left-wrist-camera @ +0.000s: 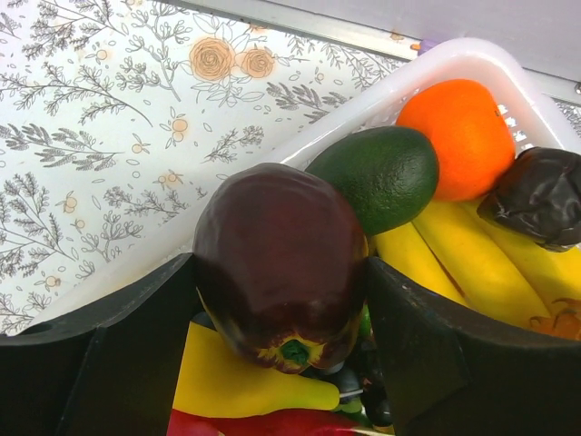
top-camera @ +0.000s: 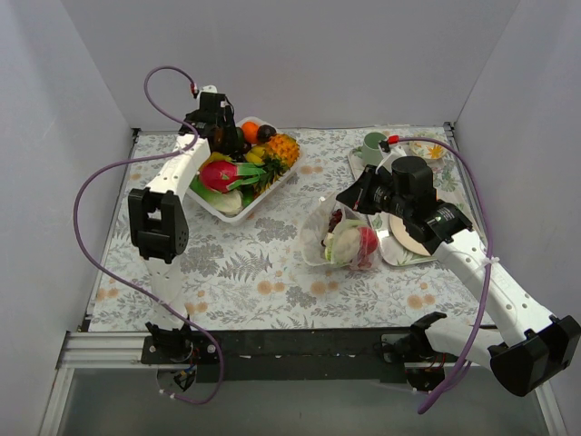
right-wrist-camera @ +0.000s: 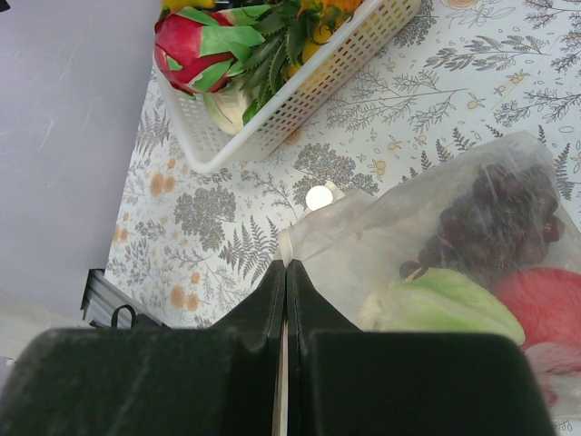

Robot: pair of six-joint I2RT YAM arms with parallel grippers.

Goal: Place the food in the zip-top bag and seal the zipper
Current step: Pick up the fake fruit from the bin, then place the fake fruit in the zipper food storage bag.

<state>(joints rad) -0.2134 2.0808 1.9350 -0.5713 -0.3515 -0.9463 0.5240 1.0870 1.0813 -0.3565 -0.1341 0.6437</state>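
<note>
My left gripper hangs over the far end of the white basket and is shut on a dark purple eggplant, one finger against each side. The gripper also shows in the top view. The clear zip-top bag lies mid-table and holds the purple grapes, the pale green leafy vegetable and the red fruit. My right gripper is shut on the bag's thin edge strip on its far side; it also shows in the top view.
The basket holds a dragon fruit, a pineapple, an orange, an avocado and bananas. A green cup and a plate stand on trays at the right. White walls enclose the table.
</note>
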